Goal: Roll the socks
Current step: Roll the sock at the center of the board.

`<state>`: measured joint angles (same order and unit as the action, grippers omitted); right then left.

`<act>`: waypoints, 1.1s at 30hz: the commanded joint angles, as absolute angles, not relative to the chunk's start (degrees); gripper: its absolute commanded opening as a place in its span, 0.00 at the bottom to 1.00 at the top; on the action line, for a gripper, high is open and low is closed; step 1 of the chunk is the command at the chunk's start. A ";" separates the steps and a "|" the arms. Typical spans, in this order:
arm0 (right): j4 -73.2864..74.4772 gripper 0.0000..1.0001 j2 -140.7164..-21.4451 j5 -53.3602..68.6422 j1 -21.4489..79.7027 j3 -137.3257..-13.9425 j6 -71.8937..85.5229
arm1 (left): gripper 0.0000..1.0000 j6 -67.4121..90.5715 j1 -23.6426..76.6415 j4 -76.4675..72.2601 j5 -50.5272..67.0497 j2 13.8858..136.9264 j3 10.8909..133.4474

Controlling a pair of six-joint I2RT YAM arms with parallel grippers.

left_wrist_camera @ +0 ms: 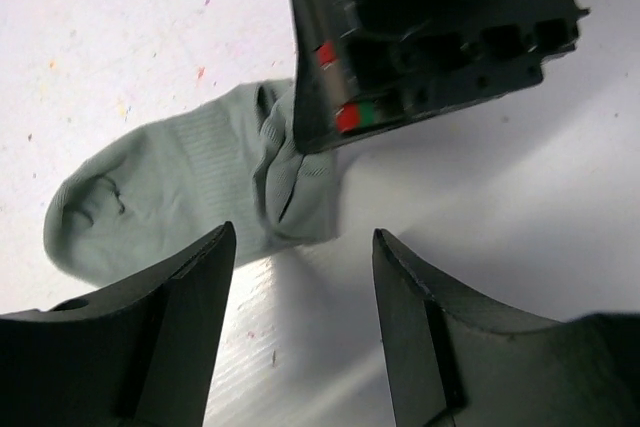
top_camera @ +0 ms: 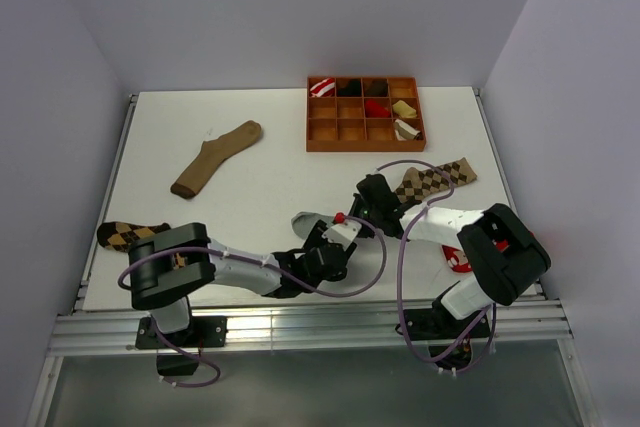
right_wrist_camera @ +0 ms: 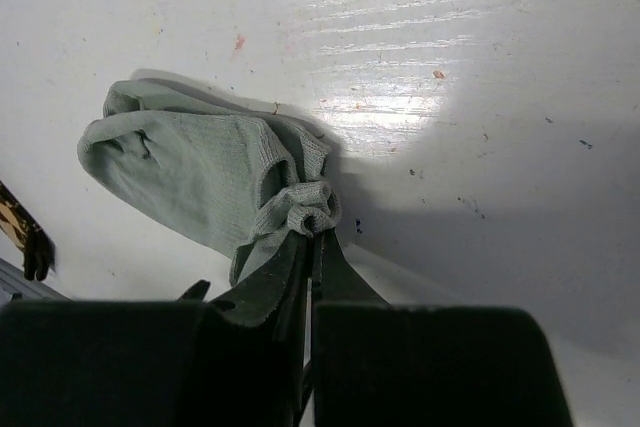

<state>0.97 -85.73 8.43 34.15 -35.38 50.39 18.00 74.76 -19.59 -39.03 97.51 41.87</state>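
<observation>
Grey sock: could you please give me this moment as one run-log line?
grey sock: cuff bunched, unrolled | right gripper: shut on cuff | left gripper: open, empty, near sock

No text, label, brand name or number can be read in any view. The only markings are small red and green patches [left_wrist_camera: 350, 117] on the dark body of the right claw [left_wrist_camera: 305, 137], and they carry no legible characters.

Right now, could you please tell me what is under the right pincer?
The grey sock, its bunched cuff pinched in the shut right pincer, lying on the white table. The pincer body hides whatever lies directly beneath.
</observation>
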 commanded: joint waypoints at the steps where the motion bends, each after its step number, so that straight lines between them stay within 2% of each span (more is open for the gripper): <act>1: 3.25 0.00 -86.22 8.00 34.72 -37.27 49.83 | 0.62 12.84 75.41 -23.73 -42.80 99.75 45.35; 7: 3.25 0.00 -86.57 8.61 34.72 -37.53 49.83 | 0.61 10.72 75.50 -23.47 -42.98 103.35 47.54; 19: 2.64 0.00 -86.92 9.32 34.72 -37.00 49.83 | 0.50 16.34 75.41 -15.48 -46.49 110.83 50.71; 25: 2.29 0.00 -86.14 9.84 34.72 -36.56 49.75 | 0.36 23.11 74.09 -8.98 -44.40 111.36 51.07; 33: -1.56 0.00 -84.99 11.60 34.72 -35.25 50.53 | 0.08 27.95 72.33 -7.91 -39.64 108.90 48.43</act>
<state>0.45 -86.21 9.80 34.20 -35.64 50.35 24.18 73.56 -15.31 -45.21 108.62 51.09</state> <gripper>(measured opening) 0.021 0.128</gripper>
